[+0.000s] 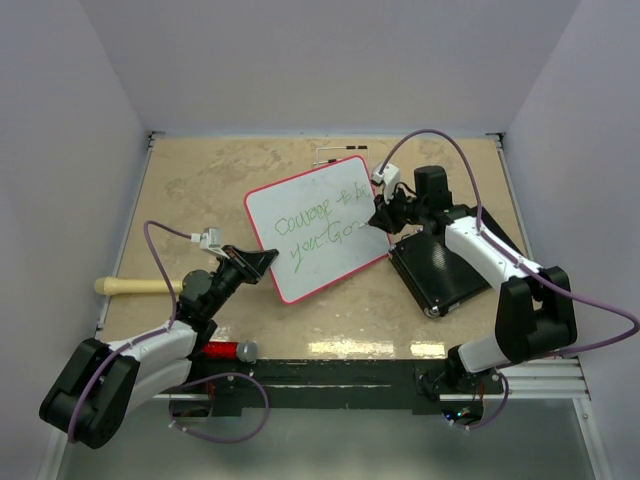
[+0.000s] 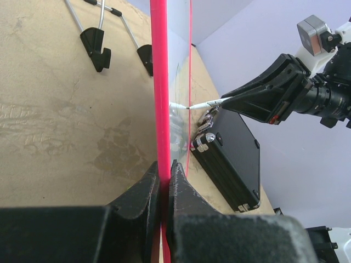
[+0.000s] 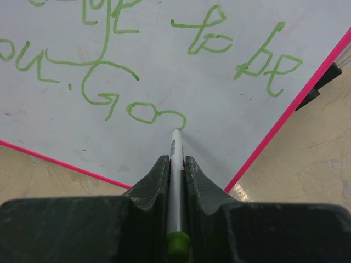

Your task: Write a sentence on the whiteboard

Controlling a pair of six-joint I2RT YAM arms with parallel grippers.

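- Left gripper (image 2: 164,171) — clamped on the red rim of the whiteboard (image 1: 315,225), at its near-left edge.
- The whiteboard sits askew at mid-table and carries green writing.
- Right gripper (image 3: 175,161) pinches a green marker (image 3: 175,145), its tip touching the board.
- Black latched case (image 1: 445,268) — shut, just right of the board.

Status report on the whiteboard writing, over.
Left gripper shut on whiteboard rim. Right gripper shut on marker, tip at end of green writing. Black case beside board, nothing blocking.
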